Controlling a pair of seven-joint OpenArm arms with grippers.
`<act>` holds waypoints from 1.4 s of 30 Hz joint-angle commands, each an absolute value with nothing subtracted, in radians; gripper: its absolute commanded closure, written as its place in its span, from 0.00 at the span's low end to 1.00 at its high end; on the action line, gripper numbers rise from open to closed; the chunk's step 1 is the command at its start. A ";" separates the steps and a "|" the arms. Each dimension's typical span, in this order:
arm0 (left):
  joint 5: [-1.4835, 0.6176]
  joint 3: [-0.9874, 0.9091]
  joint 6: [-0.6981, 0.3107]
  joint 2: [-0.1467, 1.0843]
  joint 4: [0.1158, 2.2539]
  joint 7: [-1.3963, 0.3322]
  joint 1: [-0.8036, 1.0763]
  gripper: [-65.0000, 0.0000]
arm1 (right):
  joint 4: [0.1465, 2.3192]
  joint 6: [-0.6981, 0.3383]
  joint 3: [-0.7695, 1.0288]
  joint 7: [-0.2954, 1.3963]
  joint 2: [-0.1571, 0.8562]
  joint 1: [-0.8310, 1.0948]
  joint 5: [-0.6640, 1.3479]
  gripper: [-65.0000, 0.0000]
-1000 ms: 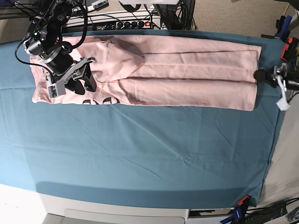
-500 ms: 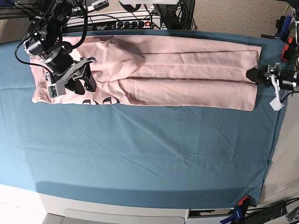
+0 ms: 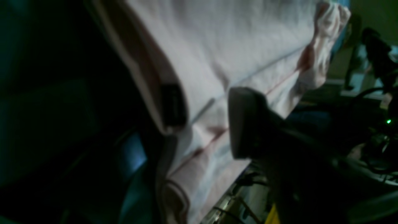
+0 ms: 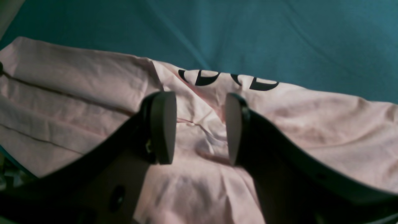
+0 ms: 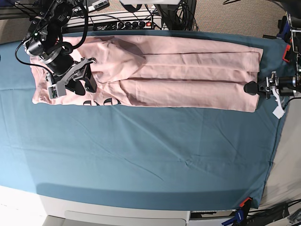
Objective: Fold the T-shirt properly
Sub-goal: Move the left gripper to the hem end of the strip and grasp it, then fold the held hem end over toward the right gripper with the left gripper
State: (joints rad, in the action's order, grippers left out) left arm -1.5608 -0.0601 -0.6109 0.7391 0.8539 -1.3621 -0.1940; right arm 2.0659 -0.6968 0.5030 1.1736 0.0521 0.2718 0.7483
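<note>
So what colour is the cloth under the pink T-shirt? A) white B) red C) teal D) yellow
C: in the base view the pink T-shirt lies folded into a long strip on a teal table cloth that covers the whole table.

The T-shirt (image 5: 160,70) lies as a long pink band across the far part of the teal table cloth (image 5: 141,150). The right gripper (image 5: 77,84) sits over its end, black lettering (image 5: 101,102) just beside it toward the near edge. The left gripper (image 5: 252,88) is at the opposite end, at the shirt's edge; whether it touches the fabric is hard to say.
</note>
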 commanded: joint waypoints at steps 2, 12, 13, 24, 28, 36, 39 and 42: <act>-1.484 -0.062 -0.603 0.759 0.836 -1.384 -0.191 0.49 | 2.083 -0.698 0.505 1.151 0.060 0.266 0.765 0.60; -1.484 -0.062 -0.603 0.739 0.831 -1.391 -0.141 0.56 | 2.081 -0.698 0.505 1.134 0.061 0.266 0.684 0.60; -1.484 -0.062 -0.603 0.735 0.831 -1.391 -0.141 0.57 | 2.081 -0.698 0.505 1.122 0.061 0.266 0.654 0.60; -1.484 -0.062 -0.618 0.712 0.831 -1.367 -0.147 0.95 | 2.081 -0.522 0.505 1.063 0.060 0.266 0.468 0.60; -1.484 -0.062 -0.629 0.720 0.836 -1.365 -0.153 1.00 | 2.081 -0.450 0.506 1.048 0.061 0.266 0.384 0.60; -1.484 -0.062 -0.656 0.731 0.988 -1.396 -0.165 1.00 | 2.081 -0.358 0.506 1.021 0.061 0.266 0.287 0.60; -1.484 -0.061 -0.683 0.709 1.090 -1.396 -0.160 1.00 | 2.081 -0.358 0.506 1.019 0.061 0.266 0.287 0.60; -1.484 -0.061 -0.698 0.678 1.197 -1.396 -0.148 1.00 | 2.081 -0.358 0.506 1.019 0.061 0.266 0.271 0.60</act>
State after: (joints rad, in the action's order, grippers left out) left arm -1.4578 -0.0536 -0.6907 0.6559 1.1870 -1.3983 -0.1303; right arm 2.0655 -0.3614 0.5030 1.0428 0.0517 0.2718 0.2665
